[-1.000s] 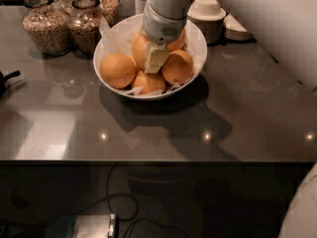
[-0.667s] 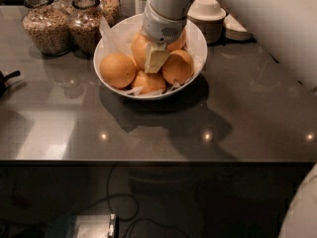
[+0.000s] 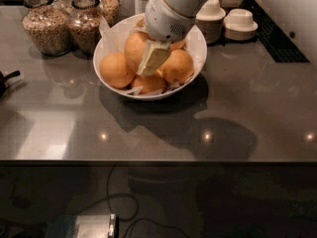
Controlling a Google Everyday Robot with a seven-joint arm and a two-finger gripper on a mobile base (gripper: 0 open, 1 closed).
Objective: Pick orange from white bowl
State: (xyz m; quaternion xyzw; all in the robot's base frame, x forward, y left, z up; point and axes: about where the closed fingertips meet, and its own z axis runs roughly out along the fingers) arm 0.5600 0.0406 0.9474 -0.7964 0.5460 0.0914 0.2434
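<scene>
The white bowl (image 3: 111, 36), lined with crinkled white paper, stands at the back middle of the dark counter. It holds several oranges: one at the left (image 3: 115, 70), one at the right (image 3: 178, 67), one low at the front (image 3: 148, 82), and one higher in the middle (image 3: 134, 47). My gripper (image 3: 152, 58) reaches down into the bowl from the upper right. It rests against the right side of the middle orange, between it and the right one. Its white wrist (image 3: 168, 16) hides the back of the bowl.
Two glass jars of grain (image 3: 47, 26) (image 3: 85, 24) stand just left of the bowl. Stacks of small off-white cups (image 3: 212, 16) (image 3: 239, 23) stand behind on the right. A black object (image 3: 6, 81) juts in at the left edge. The counter's front edge (image 3: 158, 160) runs across below.
The gripper has shifted and risen a little, still at the bowl. More of the middle orange shows beside it than before.
</scene>
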